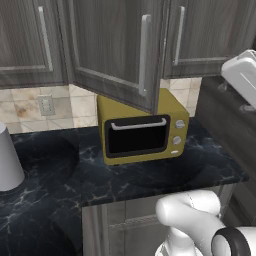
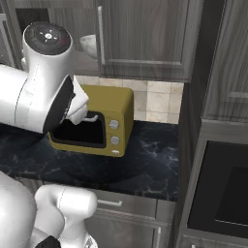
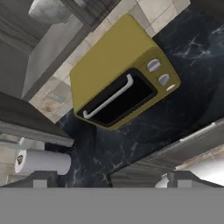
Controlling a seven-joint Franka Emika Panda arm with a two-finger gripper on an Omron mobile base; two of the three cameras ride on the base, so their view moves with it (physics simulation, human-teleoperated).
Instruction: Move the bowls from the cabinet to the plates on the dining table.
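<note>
One bowl [image 2: 89, 46] with a pale grey-white look sits on the shelf inside the open cabinet [image 2: 145, 38]. The hand view has this bowl [image 3: 50, 9] at its top left, above the cabinet's [image 3: 43, 52] underside. The cabinet door [image 1: 125, 55] with its long silver handle is swung out over the counter. My gripper [image 3: 111, 179] is open with nothing between its fingertips [image 3: 39, 179], and it is well short of the bowl. The plates and the dining table are out of view.
A yellow toaster oven [image 1: 142, 130] stands on the black marble counter [image 1: 210, 165] below the open door. A paper towel roll [image 1: 7, 160] stands at the counter's left. A dark built-in oven [image 2: 223, 189] and tall cabinet flank the right side.
</note>
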